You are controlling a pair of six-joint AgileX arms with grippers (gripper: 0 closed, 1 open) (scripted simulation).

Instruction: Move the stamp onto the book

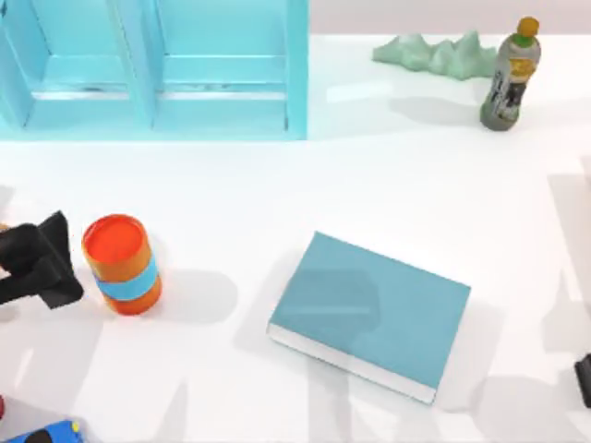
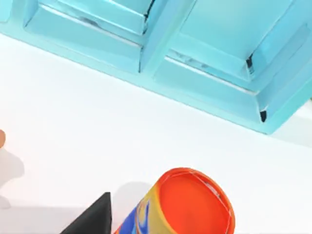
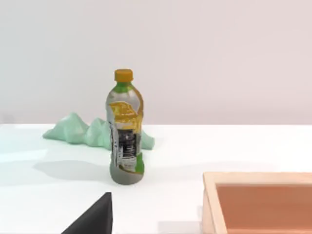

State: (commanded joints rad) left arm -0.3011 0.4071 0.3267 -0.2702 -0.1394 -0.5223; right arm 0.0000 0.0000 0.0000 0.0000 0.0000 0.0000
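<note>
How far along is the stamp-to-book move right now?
Nothing looks done yet: the book lies flat near the table's middle with a bare cover. The left gripper is at the table's left edge beside the orange can; the right arm sits at the right edge. Grasping and placing the stamp remain.

The book (image 1: 374,314) is a teal-blue hardcover lying flat and closed on the white table (image 1: 369,185), a little right of the middle and nearer the front edge. It sits turned at an angle to the table's edges, its white page edges facing the front, with nothing on its cover.
</note>
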